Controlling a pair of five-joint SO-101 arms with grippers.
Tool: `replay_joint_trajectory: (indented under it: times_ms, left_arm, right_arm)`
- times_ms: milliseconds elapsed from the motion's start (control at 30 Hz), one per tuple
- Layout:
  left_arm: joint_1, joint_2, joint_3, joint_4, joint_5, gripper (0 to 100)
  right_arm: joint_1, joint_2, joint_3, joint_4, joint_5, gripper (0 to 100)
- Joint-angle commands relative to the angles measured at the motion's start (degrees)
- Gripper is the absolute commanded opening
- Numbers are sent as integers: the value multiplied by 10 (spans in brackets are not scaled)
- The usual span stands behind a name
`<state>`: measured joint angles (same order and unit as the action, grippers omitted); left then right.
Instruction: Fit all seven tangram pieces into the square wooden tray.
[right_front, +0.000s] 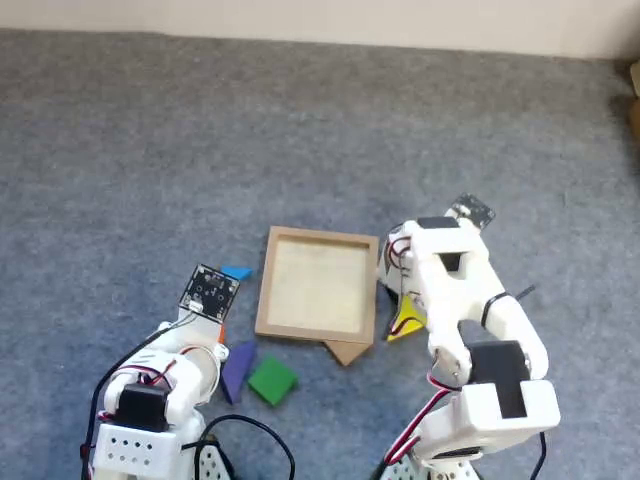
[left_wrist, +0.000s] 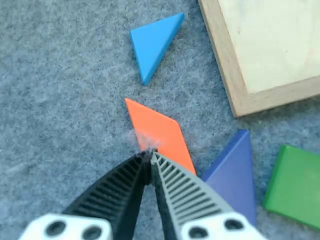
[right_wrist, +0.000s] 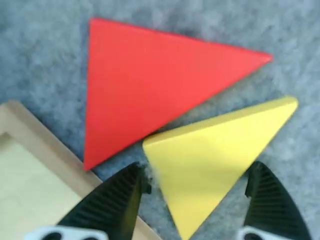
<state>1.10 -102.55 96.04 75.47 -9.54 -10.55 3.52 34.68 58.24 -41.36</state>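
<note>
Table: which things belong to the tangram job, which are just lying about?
Job: wooden tray, blue triangle, orange parallelogram, purple triangle, green square, red triangle, yellow triangle, tan triangle.
Lying about: grey carpet, black cable.

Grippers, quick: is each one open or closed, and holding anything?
Left gripper: closed, empty, tips at the orange piece.
Right gripper: open, one finger on each side of the yellow triangle.

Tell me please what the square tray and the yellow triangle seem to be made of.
Square wooden tray: pale bare wood, matte; faint grain shows on its rim. Yellow triangular piece: perhaps painted wood or plastic; smooth even colour, slight sheen, no grain, so I cannot tell which.
</note>
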Motion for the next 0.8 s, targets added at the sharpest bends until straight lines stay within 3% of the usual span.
replay_joint_trajectory:
  times_ms: [0,167,500,767]
  left_arm:
    - [-7,-18,11,2,-5,5]
    - [-7,-18,11,2,-5,5]
    - [-7,-18,11,2,-5,5]
    - [-7,-18,11,2,-5,5]
  right_arm:
    - [29,0,-20,20,131,296]
    - [51,0,-23,69,254,296]
    - [52,0,-23,129,581,293]
    - [57,-51,-102,234,591,293]
